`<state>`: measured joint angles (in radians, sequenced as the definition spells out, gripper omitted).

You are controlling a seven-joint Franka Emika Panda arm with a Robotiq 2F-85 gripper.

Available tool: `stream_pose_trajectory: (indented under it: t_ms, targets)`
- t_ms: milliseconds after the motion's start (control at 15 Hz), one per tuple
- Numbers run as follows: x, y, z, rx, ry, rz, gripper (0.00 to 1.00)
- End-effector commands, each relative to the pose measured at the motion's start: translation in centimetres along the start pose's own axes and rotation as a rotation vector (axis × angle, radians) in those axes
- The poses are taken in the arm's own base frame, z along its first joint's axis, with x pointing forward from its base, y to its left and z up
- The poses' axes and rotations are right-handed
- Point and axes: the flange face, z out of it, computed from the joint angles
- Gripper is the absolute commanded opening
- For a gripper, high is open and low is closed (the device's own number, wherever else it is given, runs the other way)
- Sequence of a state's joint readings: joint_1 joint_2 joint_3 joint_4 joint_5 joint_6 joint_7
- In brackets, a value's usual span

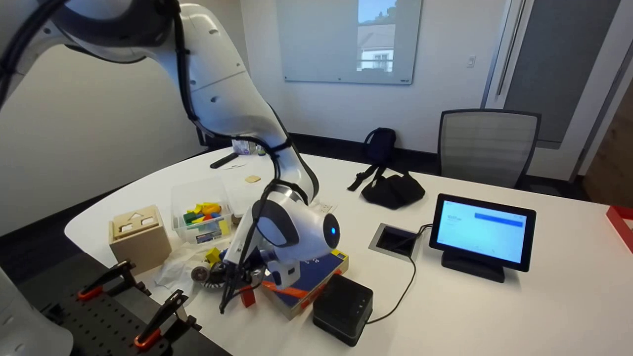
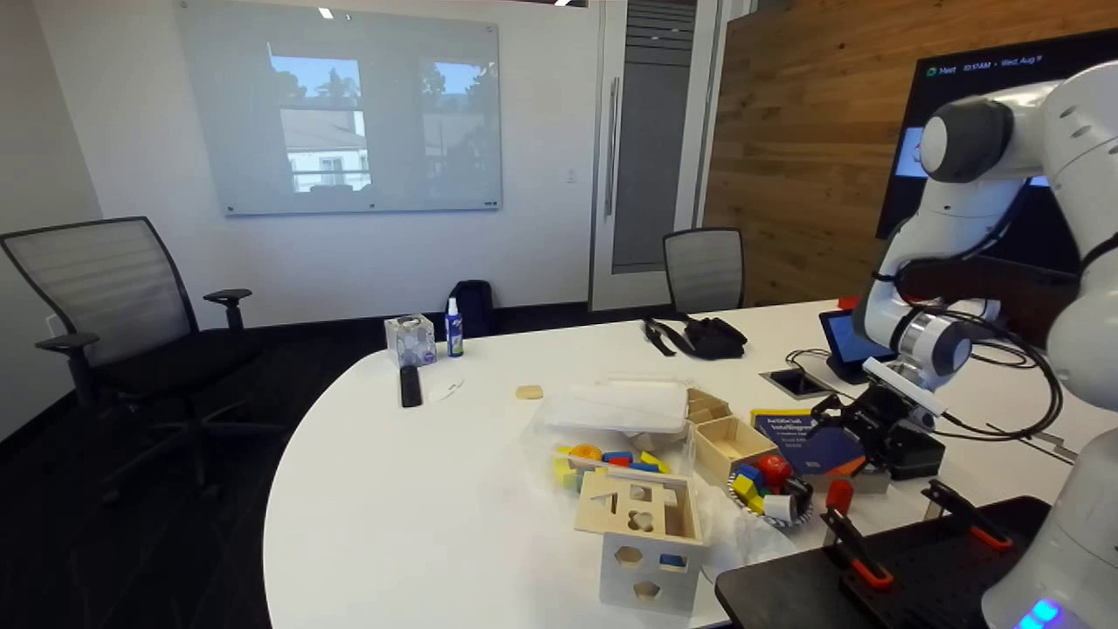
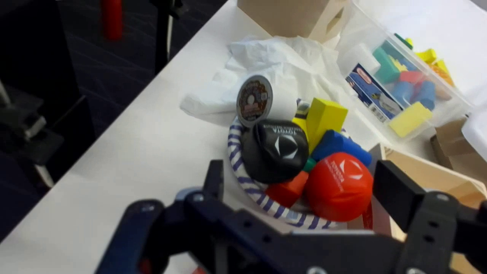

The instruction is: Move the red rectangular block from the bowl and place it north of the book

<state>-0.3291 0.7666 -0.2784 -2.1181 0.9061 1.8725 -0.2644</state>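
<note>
The bowl [image 3: 243, 182], with a blue-and-white striped rim, lies beyond my fingers in the wrist view and also shows in an exterior view [image 2: 790, 522]. A red block [image 3: 286, 192] sits inside, partly covered by a black ball [image 3: 279, 152] and next to a red ball [image 3: 339, 186]. Another red block [image 1: 248, 296] stands on the table between bowl and book; it also shows in an exterior view [image 2: 838, 496]. The navy book [image 1: 316, 272] lies flat, also seen in an exterior view [image 2: 808, 445]. My gripper [image 3: 304, 184] is open and empty, above the table near the bowl and book.
A black box [image 1: 342, 309] stands against the book's near side. Small wooden trays [image 2: 732, 441], a clear bin of blocks [image 1: 203, 217] and a wooden shape box [image 1: 141, 240] stand around the bowl. Red-handled clamps [image 1: 160, 324] rise at the robot's base. A tablet [image 1: 482, 232] stands beyond.
</note>
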Motion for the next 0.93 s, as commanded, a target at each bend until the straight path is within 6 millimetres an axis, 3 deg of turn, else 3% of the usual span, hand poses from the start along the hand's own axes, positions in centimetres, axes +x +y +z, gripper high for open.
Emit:
stream_pose_trajectory:
  t_ms: [0,267,600,800,867]
  targets:
    - [-7.1,-3.6,0.6,-0.173,0.081,-0.047,1.00]
    - [-13.8,-6.1,2.7,-0.372,0.207,-0.118,1.00]
    - [-21.5,-6.2,5.8,-0.537,0.420,-0.213,1.00]
    - [-25.3,-6.0,6.7,-0.590,0.596,-0.279,1.00]
    - [-25.3,-8.2,6.2,-0.604,0.651,-0.296,1.00]
